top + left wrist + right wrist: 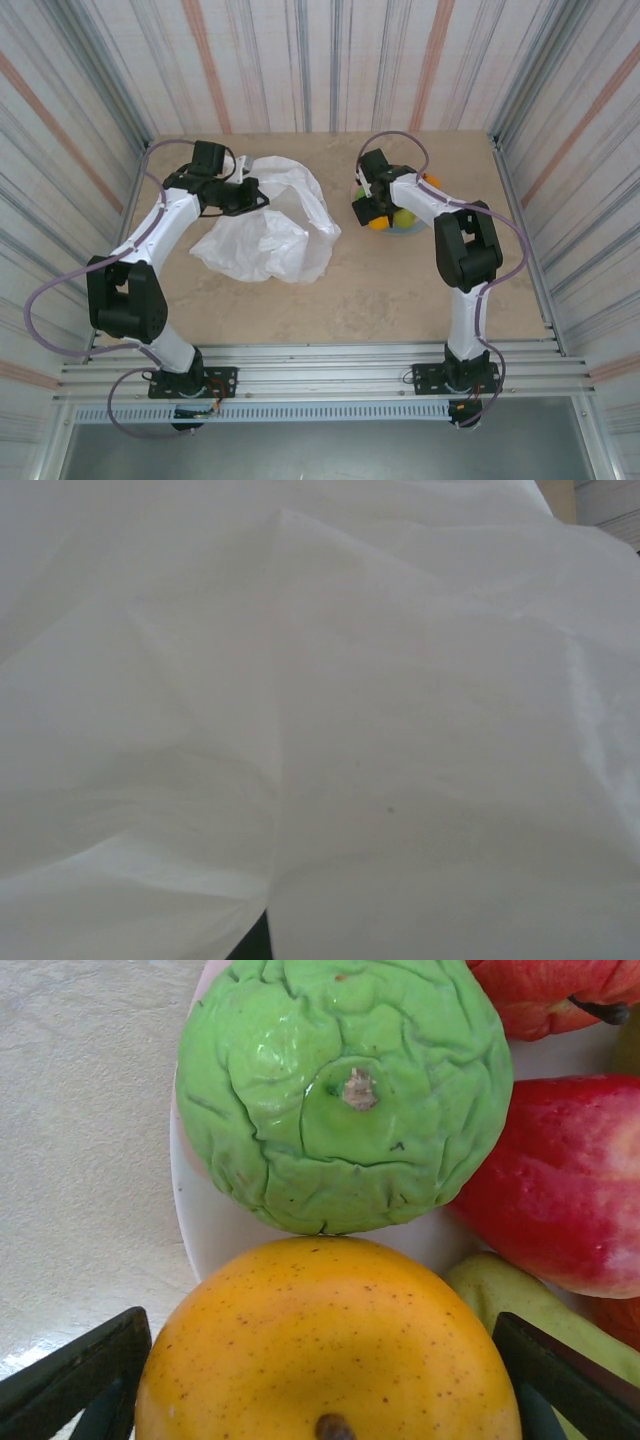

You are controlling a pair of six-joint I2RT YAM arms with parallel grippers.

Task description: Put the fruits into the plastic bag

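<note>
- Left claw (252,194) pressed together, pinching the wrinkly, translucent white plastic bag (268,240).
- Right claw (318,1330) spread around a smooth, speckled orange fruit (330,1360), with a bumpy green fruit (345,1090) beside it.

The bag (265,240) is showing milky white against the worktop (380,300), which is looking mottled beige. The plate (215,1230) is showing pale. The green fruit (345,1095) is gleaming bright, veined with darker creases. The orange fruit (330,1350) is glowing with fine brown speckles, and the red fruit (570,1185) is blushing pink-streaked.
</note>
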